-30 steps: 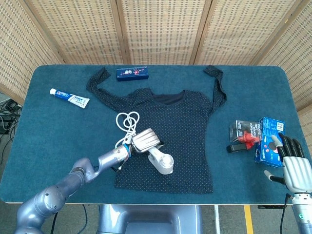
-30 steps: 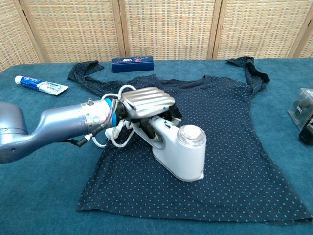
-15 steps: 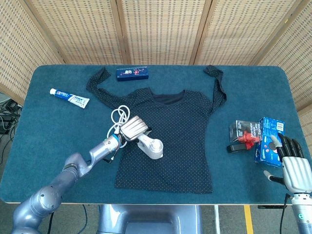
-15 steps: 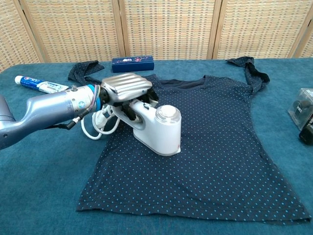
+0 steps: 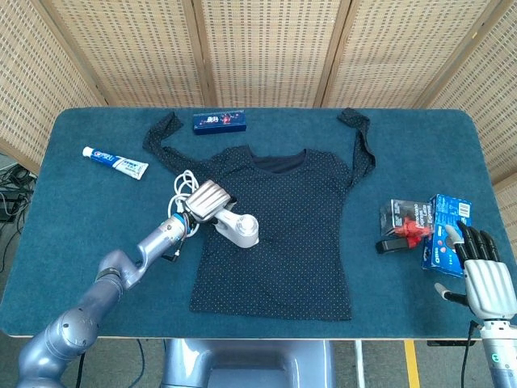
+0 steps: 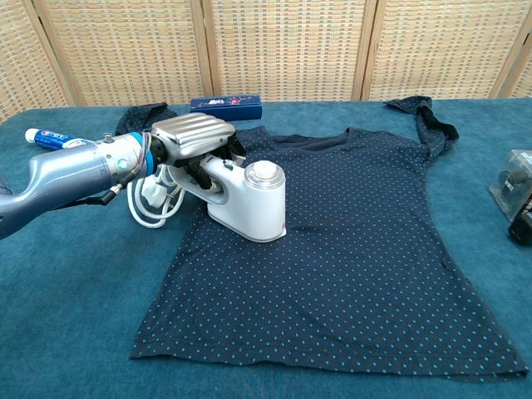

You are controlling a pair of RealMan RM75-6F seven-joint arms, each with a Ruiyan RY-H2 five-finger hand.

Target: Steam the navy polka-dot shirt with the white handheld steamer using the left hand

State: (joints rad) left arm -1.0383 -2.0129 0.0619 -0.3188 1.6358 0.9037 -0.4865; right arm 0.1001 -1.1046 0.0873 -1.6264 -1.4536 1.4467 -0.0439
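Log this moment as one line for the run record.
phase: steaming | left hand: grips white handheld steamer, head on navy polka-dot shirt near its left edge | right hand: idle, open, beside blue box

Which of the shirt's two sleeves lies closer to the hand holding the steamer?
The sleeve reaching toward the toothpaste tube; the other sleeve lies across the shirt from the left hand.

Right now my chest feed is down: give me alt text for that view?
The left hand grips the white handheld steamer by its handle, its base resting on the navy polka-dot shirt laid flat on the blue table. The steamer's coiled white cord lies beside the shirt's edge.
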